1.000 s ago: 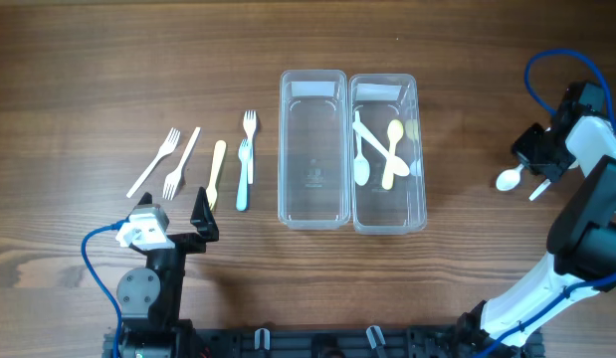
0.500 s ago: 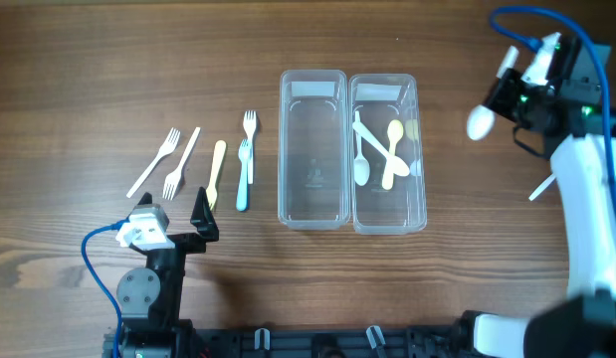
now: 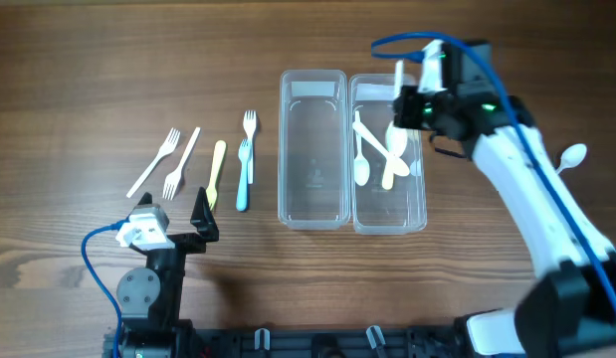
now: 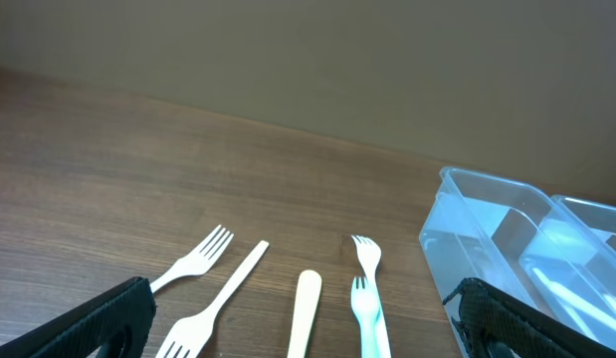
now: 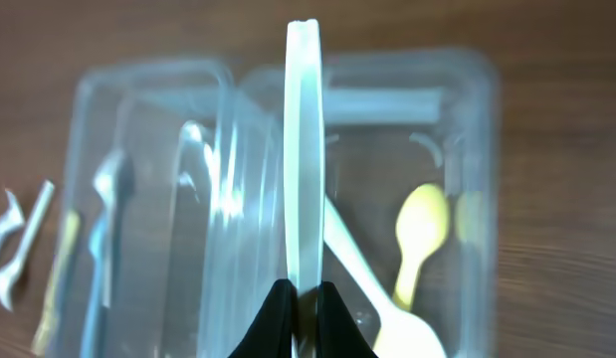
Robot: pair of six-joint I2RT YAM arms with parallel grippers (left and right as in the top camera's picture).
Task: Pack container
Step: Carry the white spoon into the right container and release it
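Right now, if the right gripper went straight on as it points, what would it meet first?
Likely the right-hand container, with the white spoon held by the right gripper arriving first; depth unclear.

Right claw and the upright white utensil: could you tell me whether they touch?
Touching. The right wrist view shows the right claw pinched shut on the utensil at its end, no gap.

Your left arm [image 3: 148,290]: black round joint housing, white block [image 3: 144,229] on top, looped blue cable [image 3: 93,249], matte black fingers [image 4: 99,323]. Your right arm [image 3: 512,169]: white links, black joints, long blue lead [image 3: 402,41], green lights [image 3: 484,105], tapered black fingertips [image 5: 276,323].
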